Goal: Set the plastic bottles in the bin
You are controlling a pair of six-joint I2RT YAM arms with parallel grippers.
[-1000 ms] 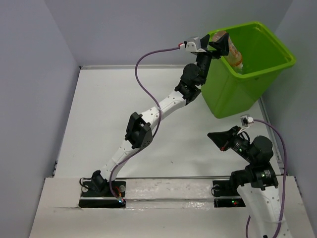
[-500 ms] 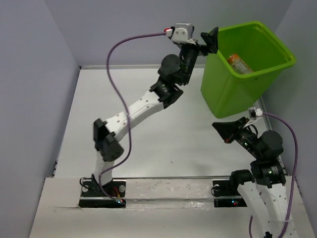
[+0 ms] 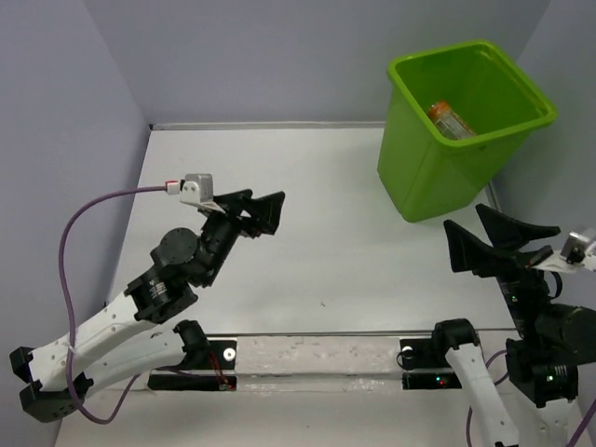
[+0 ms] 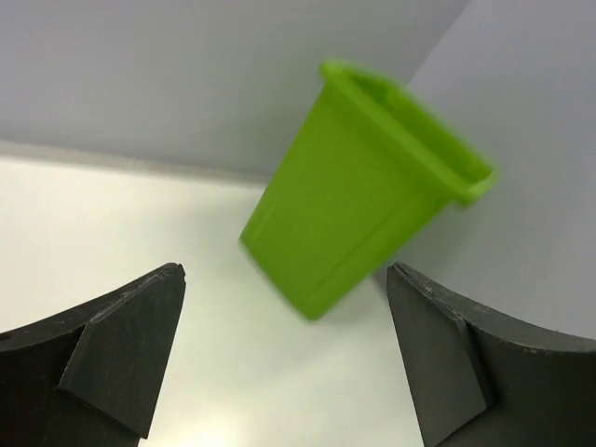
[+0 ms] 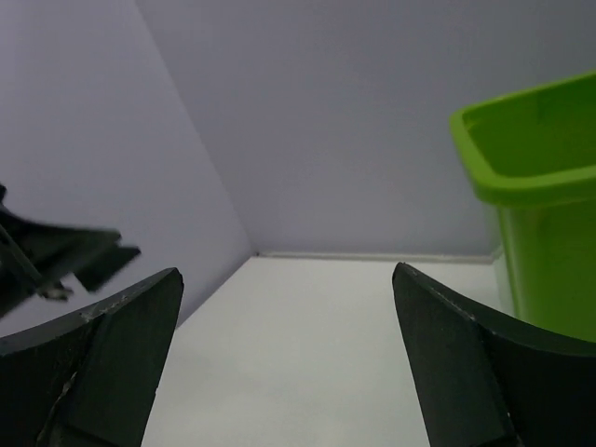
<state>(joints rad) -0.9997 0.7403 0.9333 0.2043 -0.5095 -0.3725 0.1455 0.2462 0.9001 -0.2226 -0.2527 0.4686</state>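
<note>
My left claw (image 3: 265, 197) hangs over the white table (image 3: 317, 177), left of centre in the overhead view. Its two black fingers are spread wide with nothing between them. My right claw (image 3: 463, 216) sits at the lower right of that view, pointing up the frame, and it too is spread wide and empty. The bin (image 3: 428, 177) is bright lime green with a rolled rim and tapered sides. It stands in the upper right of the overhead frame, at the table's far right corner. It is well apart from my left claw and nearer my right one, which lies below it in the picture. Inside the bin I can see one bottle (image 3: 449, 120), orange-labelled with an orange cap, lying slantwise. The tub's near wall hides its floor, so I cannot tell what else is in there. Through my left wrist camera the bin shows blurred and leaning in the upper middle of the frame, well beyond my two fingers at the lower corners. Through my right wrist camera only a corner of the bin with its rim shows at the right edge, and my left claw is a dark blurred shape at the far left. The table is plain matt white. Pale lavender-grey walls (image 3: 233, 56) close it in on the left, the back and the right. A purple cable (image 3: 93, 209) loops from my left wrist toward the lower left corner of the overhead view.
</note>
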